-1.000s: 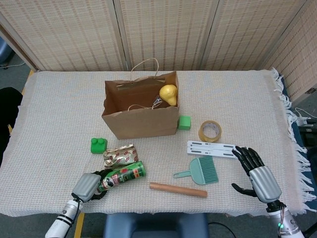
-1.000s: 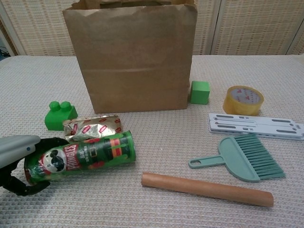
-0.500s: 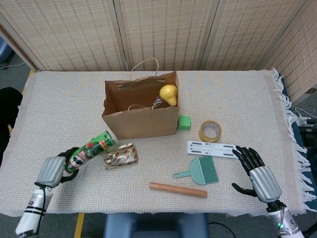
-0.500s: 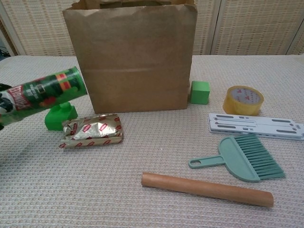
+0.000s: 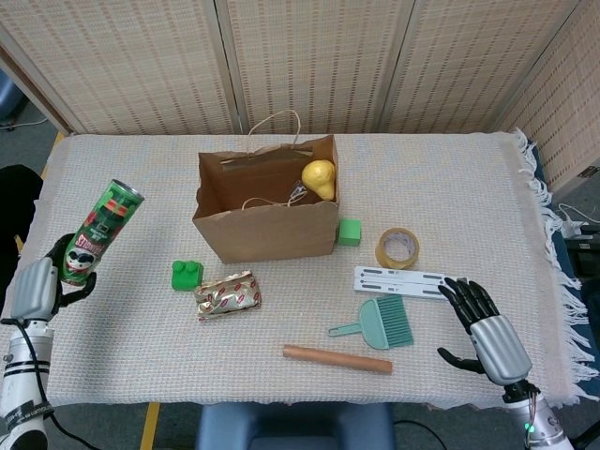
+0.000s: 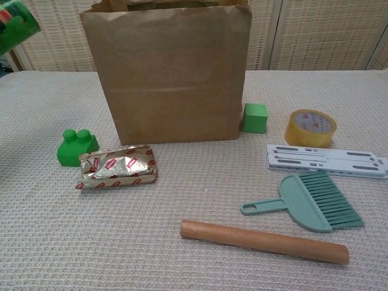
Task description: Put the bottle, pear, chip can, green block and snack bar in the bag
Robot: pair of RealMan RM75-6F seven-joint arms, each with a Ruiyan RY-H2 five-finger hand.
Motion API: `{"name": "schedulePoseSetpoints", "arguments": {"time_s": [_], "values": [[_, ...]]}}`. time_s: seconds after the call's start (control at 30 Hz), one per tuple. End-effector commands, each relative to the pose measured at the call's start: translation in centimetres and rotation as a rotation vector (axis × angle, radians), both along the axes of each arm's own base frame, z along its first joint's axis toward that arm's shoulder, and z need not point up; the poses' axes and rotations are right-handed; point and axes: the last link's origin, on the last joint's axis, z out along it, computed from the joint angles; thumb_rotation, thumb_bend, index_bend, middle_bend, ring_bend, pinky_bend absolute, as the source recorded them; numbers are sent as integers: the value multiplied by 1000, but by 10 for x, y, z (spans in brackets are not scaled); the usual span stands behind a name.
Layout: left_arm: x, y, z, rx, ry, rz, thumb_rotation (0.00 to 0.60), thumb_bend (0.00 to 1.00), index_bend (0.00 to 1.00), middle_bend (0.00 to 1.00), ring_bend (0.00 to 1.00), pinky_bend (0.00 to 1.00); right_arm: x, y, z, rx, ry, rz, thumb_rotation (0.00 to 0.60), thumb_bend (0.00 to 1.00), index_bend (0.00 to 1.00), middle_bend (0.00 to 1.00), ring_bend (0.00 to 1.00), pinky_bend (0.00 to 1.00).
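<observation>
- The left hand (image 5: 37, 284) gripped the lower end of the chip can (image 5: 99, 231), holding it up above the left edge of the worktop (image 5: 469, 178), tilted with its top leaning right.
- The chip can was a green tube with a red band, a moustached face printed near its base; in the chest view only its top corner (image 6: 17, 23) showed at the upper left.
- The brown paper bag (image 5: 267, 202) stood open mid-worktop with a yellow pear (image 5: 319, 177) inside at its right end.
- A green studded block (image 5: 187, 274) and a foil-wrapped snack bar (image 5: 228, 294) lay just beside each other in front of the bag's left corner.
- A green cube (image 5: 349, 232) sat touching the bag's right front corner.
- The right hand (image 5: 487, 323) rested near the worktop's right front, fingers spread, holding nothing.
- A tape roll (image 5: 397, 247), white slotted bar (image 5: 400, 280), teal dust brush (image 5: 377, 324) and wooden dowel (image 5: 337, 358) lay to the right.
</observation>
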Motion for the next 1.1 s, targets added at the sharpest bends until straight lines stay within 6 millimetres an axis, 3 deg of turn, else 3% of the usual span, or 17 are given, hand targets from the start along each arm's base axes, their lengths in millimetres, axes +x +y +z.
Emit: {"name": "schedulePoseSetpoints", "arguments": {"time_s": [0.03,0.27,0.47,1.0,1.07,1.1], "values": [[56,25,16,19,9,-157,600,600,610,662,633,704,0,0,0,0,2,1,600,67,0,0,0,0],[115,58,21,25,158,-316,600,605,612,662,633,707,-1,0,1,0,1,0,600,67,0,0,0,0],[151,81,9,3,332,-422,600,609,620,670,634,722,-1,-2,1,3,0,-5,600,67,0,0,0,0],[198,124,-27,51,1004,-644,600,616,632,677,645,761,-3,-5,3,11,-11,-29,600,67,0,0,0,0],[201,124,-30,70,1064,-670,600,603,574,620,600,713,-3,-5,3,12,-13,-32,600,66,0,0,0,0],[202,123,-32,78,1078,-674,600,584,507,543,543,665,-3,-5,4,12,-14,-33,600,66,0,0,0,0]]}}
